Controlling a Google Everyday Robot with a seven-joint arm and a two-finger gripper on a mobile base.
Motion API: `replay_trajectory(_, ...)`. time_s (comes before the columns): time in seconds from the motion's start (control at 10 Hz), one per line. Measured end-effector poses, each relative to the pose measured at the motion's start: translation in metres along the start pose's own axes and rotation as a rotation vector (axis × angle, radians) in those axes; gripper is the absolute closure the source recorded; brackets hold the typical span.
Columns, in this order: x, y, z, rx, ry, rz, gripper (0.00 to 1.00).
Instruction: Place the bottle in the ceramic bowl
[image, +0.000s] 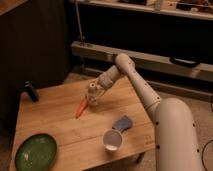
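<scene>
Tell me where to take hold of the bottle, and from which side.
Take the bottle by its wider body, below the narrower neck, coming in level from the far right. It stands upright, so a side grip probably suits. The orange stick lies close by on its near-left side, which is best avoided. The gripper is at the bottle on that far-right side.

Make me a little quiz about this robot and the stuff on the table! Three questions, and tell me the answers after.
1. True or false: the bottle is inside the green bowl.
2. What colour is the cup?
3. Where is the end effector? A at the bottle; B over the bowl; C at the cup.
Key: 1 false; 2 white; 3 A.
</scene>
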Motion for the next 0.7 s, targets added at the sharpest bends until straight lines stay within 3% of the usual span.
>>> replay_trajectory(0.3,0.0004,-0.0001,0.0051,-0.004,-0.021,-0.002,1.0)
replay_trajectory(0.7,0.0011,0.0,0.005,-0.004,-0.019,-0.001,1.0)
